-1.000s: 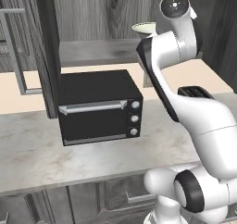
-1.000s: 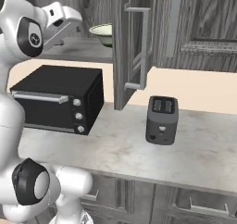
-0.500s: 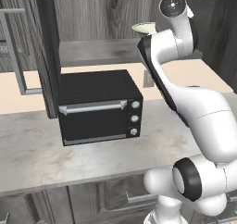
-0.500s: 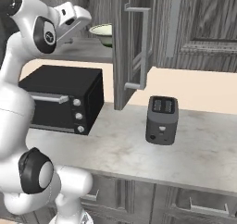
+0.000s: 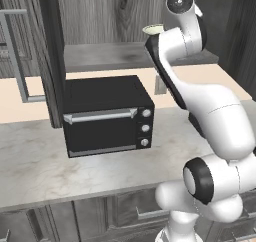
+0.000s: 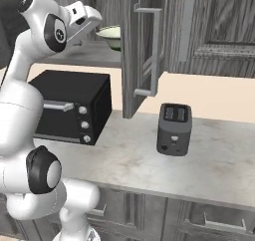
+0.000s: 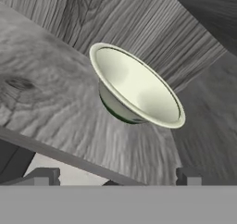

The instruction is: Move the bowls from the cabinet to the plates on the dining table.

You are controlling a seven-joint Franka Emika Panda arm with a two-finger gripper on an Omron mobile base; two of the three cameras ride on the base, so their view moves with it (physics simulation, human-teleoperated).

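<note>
A pale cream-green bowl (image 7: 134, 86) with a lighter rim stands upright on the open cabinet's shelf (image 7: 46, 102). In the hand view it lies just ahead of my gripper (image 7: 115, 179), whose dark fingertips (image 7: 44, 177) stand wide apart with nothing between them. From the right base view the gripper (image 6: 95, 22) hovers at shelf height, just left of the bowl (image 6: 110, 36) and apart from it. The left base view shows the bowl's rim (image 5: 152, 30) peeking out behind my arm, above the cabinet shelf (image 5: 100, 56). The plates and the dining table are out of view.
A black toaster oven (image 5: 107, 116) sits on the marble counter (image 5: 40, 171) right under the shelf. The cabinet's open door (image 6: 130, 46) with its silver handle (image 6: 152, 51) hangs right of the bowl. A dark toaster (image 6: 174, 129) stands further right on the counter.
My arm has swung forward and brought the hand closer to the bowl. The bowl has stayed in place and the gripper has stayed open.
</note>
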